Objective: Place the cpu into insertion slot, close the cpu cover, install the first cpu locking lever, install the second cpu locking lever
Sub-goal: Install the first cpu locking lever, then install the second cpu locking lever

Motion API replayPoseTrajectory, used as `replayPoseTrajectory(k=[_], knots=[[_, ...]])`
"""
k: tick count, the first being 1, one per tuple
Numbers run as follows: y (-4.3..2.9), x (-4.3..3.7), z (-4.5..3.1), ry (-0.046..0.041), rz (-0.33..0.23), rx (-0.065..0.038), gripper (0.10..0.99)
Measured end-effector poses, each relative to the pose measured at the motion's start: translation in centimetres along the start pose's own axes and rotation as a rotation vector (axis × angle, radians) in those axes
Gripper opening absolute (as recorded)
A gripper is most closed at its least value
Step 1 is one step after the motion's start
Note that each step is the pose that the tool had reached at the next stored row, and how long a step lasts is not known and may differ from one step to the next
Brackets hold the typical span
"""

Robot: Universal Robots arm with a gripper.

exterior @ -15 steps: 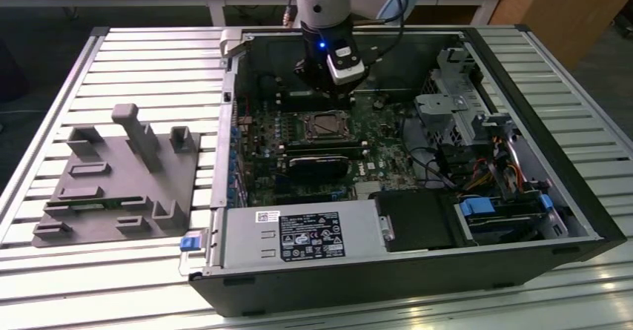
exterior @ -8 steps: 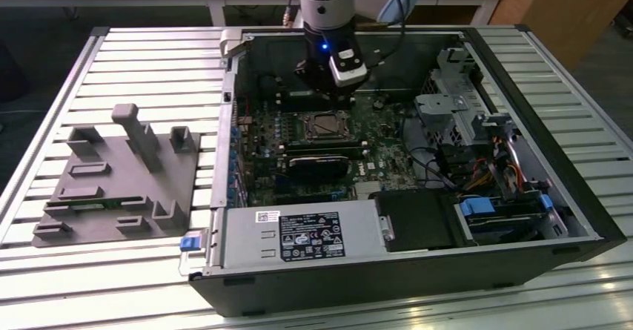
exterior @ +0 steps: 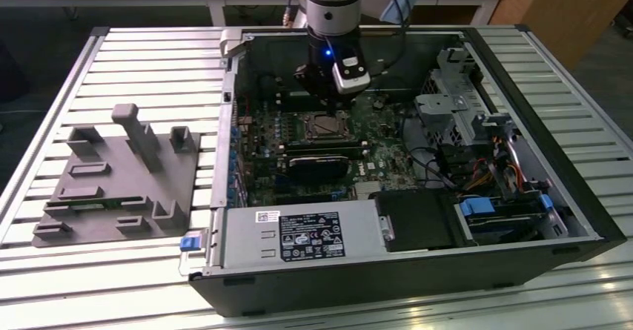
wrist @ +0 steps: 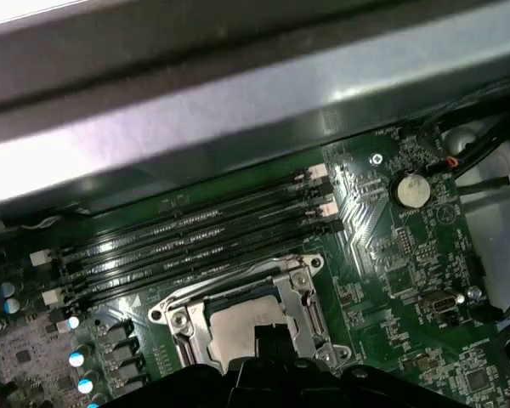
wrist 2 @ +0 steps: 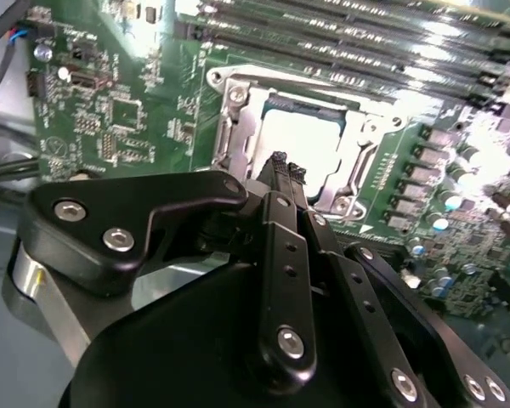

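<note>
The motherboard (wrist 2: pixel 110 110) is green, dotted with silver solder points. On it, the insertion slot (wrist: pixel 246 319) has a silvery metal frame around the pale silvery-grey cpu (wrist 2: pixel 302 149). The hand (wrist 2: pixel 280 170) is black with silver screws. Long memory slots (wrist: pixel 195 234) are black. The tabletop (exterior: pixel 129 63) is ribbed silver-grey.

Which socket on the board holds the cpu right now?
Inside the open black computer case, find the green motherboard. Near its middle, beside the long black memory slots, sits the square metal-framed insertion slot. Unlike its neighbours, it frames the flat silvery-grey cpu, directly below the black gripper.
</note>
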State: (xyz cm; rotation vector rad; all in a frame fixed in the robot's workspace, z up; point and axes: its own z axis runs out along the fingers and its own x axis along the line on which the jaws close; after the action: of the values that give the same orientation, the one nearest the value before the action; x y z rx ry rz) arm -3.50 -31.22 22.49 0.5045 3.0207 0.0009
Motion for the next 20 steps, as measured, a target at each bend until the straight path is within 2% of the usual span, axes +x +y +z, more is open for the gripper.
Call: replayPoseTrajectory(k=[3,6,9,20], knots=[[-0.37,-0.15,0.09,0.0128,0.0,0.004,0.106],[-0.74,-0.28,0.15,0.0203,0.0,0.007,0.106],[-0.96,-0.36,0.16,0.0215,0.0,0.007,0.106],[-1.02,-0.37,0.16,0.0216,0.0,0.007,0.106]])
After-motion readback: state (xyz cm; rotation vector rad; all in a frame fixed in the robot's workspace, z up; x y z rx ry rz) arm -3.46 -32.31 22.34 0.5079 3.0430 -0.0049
